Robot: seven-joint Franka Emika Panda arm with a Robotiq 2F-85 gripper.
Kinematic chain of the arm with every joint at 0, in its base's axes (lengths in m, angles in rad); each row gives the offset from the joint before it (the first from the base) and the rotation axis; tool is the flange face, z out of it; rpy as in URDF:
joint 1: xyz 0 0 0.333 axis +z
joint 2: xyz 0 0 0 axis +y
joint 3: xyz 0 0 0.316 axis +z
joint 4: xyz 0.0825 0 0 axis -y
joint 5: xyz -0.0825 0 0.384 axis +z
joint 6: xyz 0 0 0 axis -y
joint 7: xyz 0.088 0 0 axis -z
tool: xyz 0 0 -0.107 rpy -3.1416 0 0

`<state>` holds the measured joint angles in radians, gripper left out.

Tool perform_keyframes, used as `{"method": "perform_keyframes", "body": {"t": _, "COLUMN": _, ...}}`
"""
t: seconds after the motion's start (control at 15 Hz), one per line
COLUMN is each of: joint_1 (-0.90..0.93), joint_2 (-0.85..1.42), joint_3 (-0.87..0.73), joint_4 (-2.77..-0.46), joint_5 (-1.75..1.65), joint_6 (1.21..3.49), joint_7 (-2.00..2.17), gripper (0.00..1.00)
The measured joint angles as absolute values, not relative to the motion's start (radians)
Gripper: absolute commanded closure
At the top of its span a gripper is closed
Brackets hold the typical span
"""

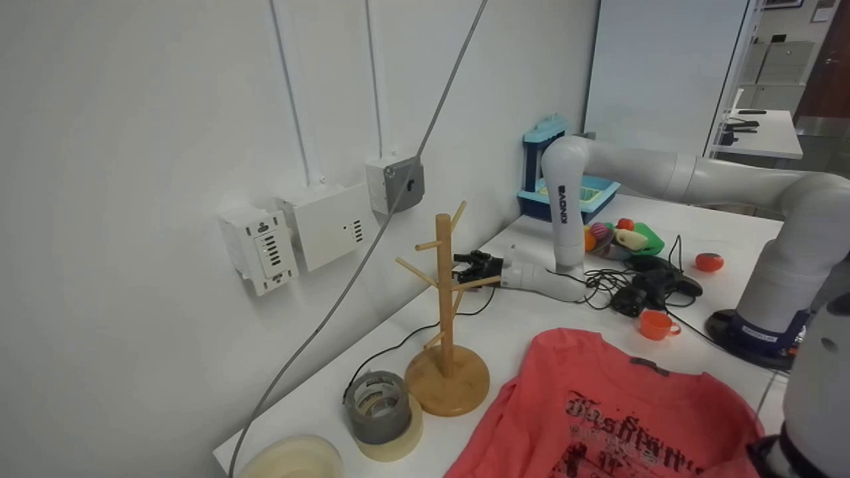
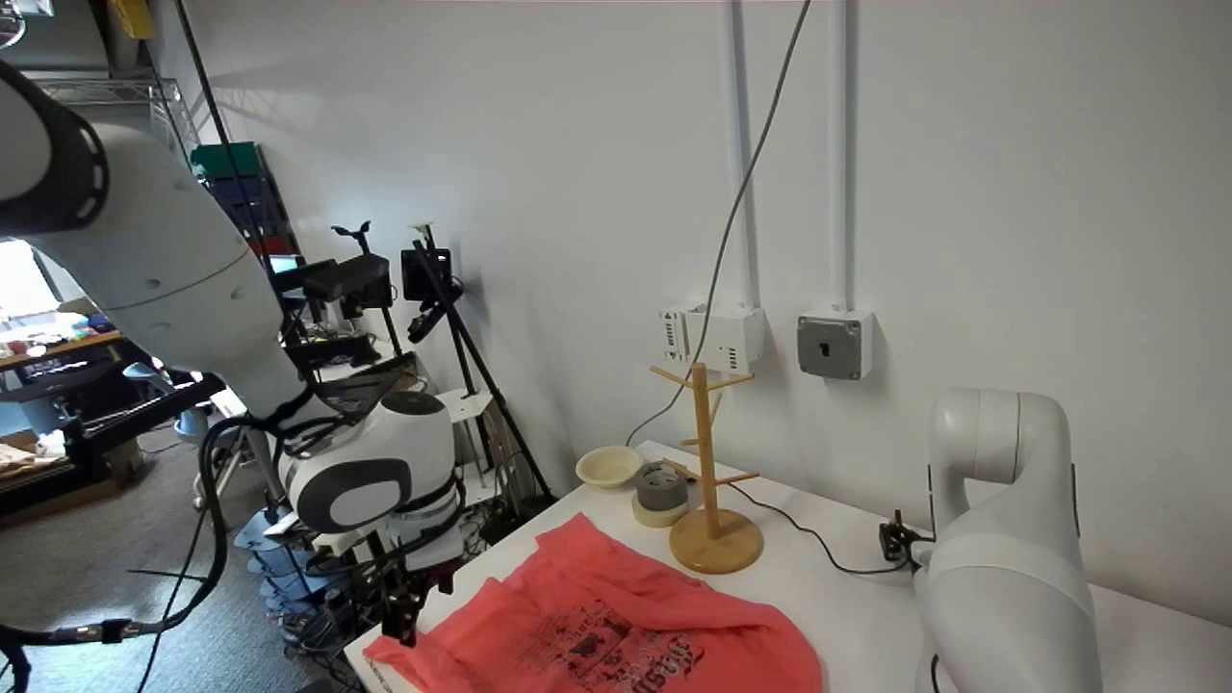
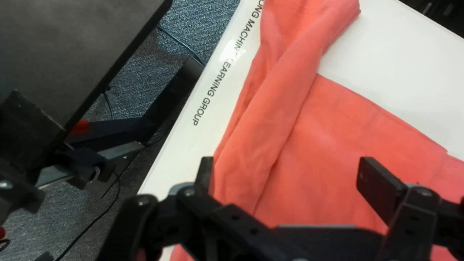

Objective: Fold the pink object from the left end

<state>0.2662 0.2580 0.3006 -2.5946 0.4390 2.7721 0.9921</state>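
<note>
The pink object is a coral-red T-shirt with dark lettering, spread on the white table in both exterior views. In the wrist view the pink cloth lies under the jaws, with a long narrow strip of it, perhaps a sleeve or fold, running along the table's edge. My gripper is open, its fingers wide apart with nothing gripped between them. The left finger is over the cloth's border by the table edge, the right finger over the cloth. In an exterior view the gripper hangs at the shirt's left end; contact cannot be told.
A wooden mug tree, tape rolls and a cream bowl stand behind the shirt. A white Kinova arm, an orange cup, black cables and toy food lie beyond. The table edge drops to the floor beside the gripper.
</note>
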Motion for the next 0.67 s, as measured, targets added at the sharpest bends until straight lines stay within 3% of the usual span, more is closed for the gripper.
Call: {"method": "perform_keyframes", "body": {"t": 0.67, "joint_1": 0.275, "joint_2": 0.332, "joint_3": 0.329, "joint_4": -2.565, "joint_5": 0.467, "joint_6": 2.815, "joint_7": 0.990, "gripper": 0.00}}
